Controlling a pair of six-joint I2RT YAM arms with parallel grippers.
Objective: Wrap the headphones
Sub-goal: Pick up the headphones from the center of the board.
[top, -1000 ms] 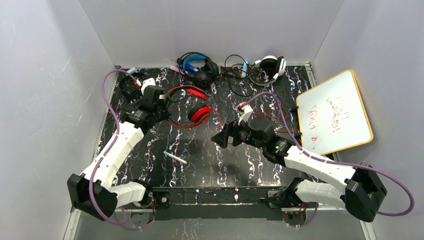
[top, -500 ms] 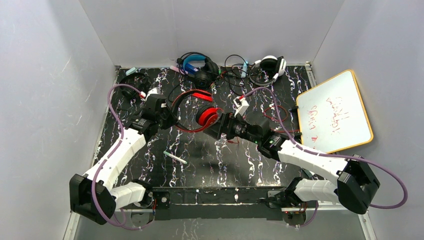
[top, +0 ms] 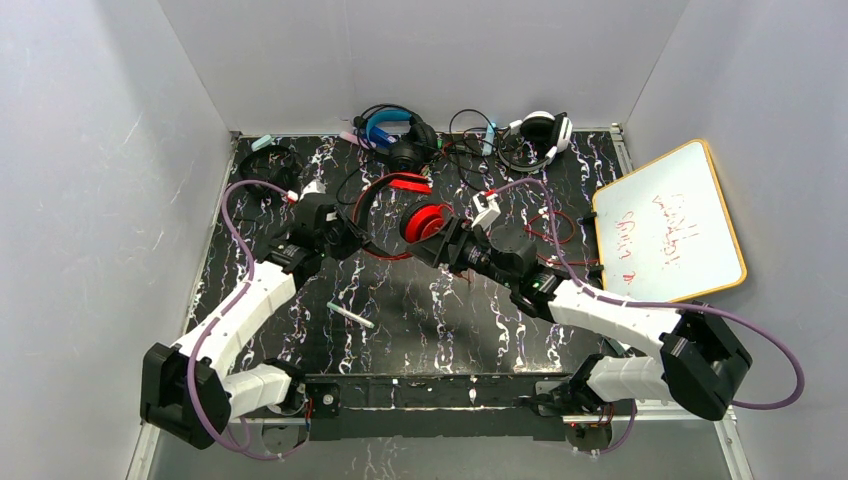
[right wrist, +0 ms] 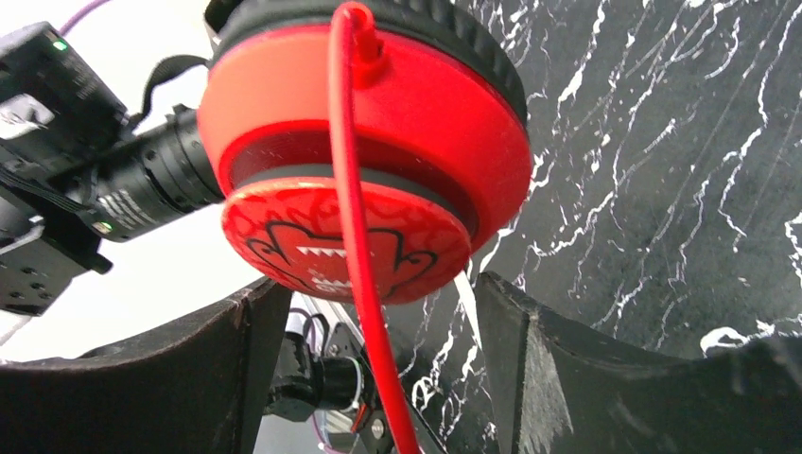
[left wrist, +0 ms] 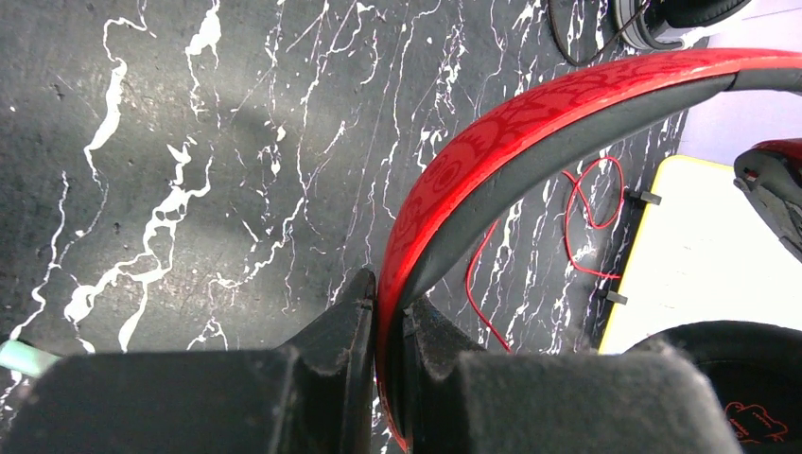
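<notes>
The left end effector [left wrist: 386, 307] is pinched narrow on the red headband [left wrist: 567, 104] of the red headphones [top: 412, 205], which are held clear of the worktop [top: 450, 330], toward its back and near the middle. The right end effector [right wrist: 378, 293] stands wide, with its jaws on either side of the red earcup [right wrist: 359, 161] and not clearly touching it. The red cable [right wrist: 364, 322] drops straight through that gap.

If the right jaws close here, they would likely trap the cable against the earcup, pinching the thin wire instead of leaving it free to wind. The earcup is round and glossy, so a grip on its rim may squirt loose. The left hold is on the thin edge of a curved band, and a sideways pull from the right arm could twist the band out of the pads. The slack cable trails off toward the whiteboard [top: 668, 225] under the right arm and could snag there as it is drawn in.

By count there are two arms and two end effectors. The overhead view shows four sets of headphones:
- the red headphones
- a black pair with a blue headband [top: 390, 130]
- a white-and-black pair [top: 543, 130]
- a dark pair [top: 262, 165] at the back left, hard to make out

There is also one whiteboard and one pen-like stick [top: 350, 315].
</notes>
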